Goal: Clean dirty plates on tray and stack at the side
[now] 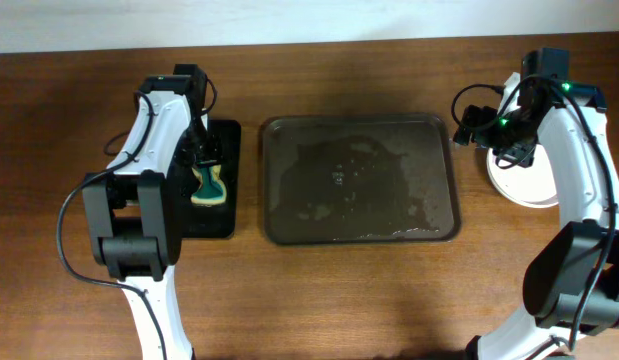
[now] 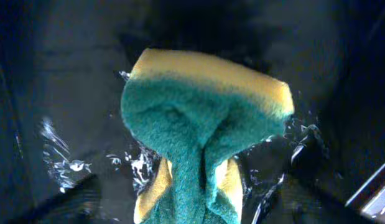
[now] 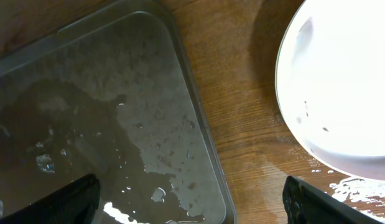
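Observation:
The dark brown-grey tray [image 1: 456, 180] lies in the middle of the table, wet and with no plates on it; its right rim shows in the right wrist view [image 3: 201, 124]. The white plates [image 1: 529, 185] sit stacked on the table to its right, partly under my right arm; the top one [image 3: 341, 74] looks white with a few tiny specks. My right gripper [image 1: 486, 128] [image 3: 192, 202] is open and empty, above the gap between tray and plates. My left gripper [image 1: 203, 160] [image 2: 189, 208] is open around a creased green-and-yellow sponge [image 1: 209, 185] [image 2: 204, 118].
The sponge lies in a narrower black tray [image 1: 225, 222] [image 2: 68, 93] left of the big tray, with water drops on it. Water spots mark the wood by the plates [image 3: 360, 183]. A white wall edge runs along the table's far side.

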Action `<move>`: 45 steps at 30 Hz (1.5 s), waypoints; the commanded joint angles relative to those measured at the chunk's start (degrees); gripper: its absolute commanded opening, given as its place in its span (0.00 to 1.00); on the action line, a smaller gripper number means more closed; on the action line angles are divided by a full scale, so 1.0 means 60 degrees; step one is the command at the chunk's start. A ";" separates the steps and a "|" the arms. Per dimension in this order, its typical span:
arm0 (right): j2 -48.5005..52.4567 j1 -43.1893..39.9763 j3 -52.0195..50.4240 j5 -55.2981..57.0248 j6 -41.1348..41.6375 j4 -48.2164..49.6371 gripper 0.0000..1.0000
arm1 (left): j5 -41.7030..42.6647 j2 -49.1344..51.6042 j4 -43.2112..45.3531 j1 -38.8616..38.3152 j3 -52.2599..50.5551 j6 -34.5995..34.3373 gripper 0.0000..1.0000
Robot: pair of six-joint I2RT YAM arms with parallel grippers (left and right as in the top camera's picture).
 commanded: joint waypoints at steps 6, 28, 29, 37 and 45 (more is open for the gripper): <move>-0.2532 0.0076 0.0175 -0.0233 -0.0612 -0.0772 0.99 | 0.0033 -0.1122 -0.2368 0.0000 0.5155 -0.0007 1.00; -1.7121 0.1894 -1.3723 0.0641 -0.1931 0.9515 0.99 | 0.0036 -0.1147 -0.2375 0.0000 0.5348 -0.0007 1.00; -1.7398 0.2011 -1.4393 0.0856 -0.1927 1.0360 0.99 | 0.0036 -0.1147 -0.2375 0.0000 0.5348 -0.0007 1.00; -1.7456 0.2062 -1.5271 0.0783 -0.1566 0.9573 0.99 | 0.0036 -0.1147 -0.2371 0.0000 0.5348 -0.0007 1.00; -1.7453 0.2062 -1.5271 0.0783 -0.1566 0.9573 0.98 | 0.0033 -0.1147 -0.2379 0.0000 0.5348 -0.0007 1.00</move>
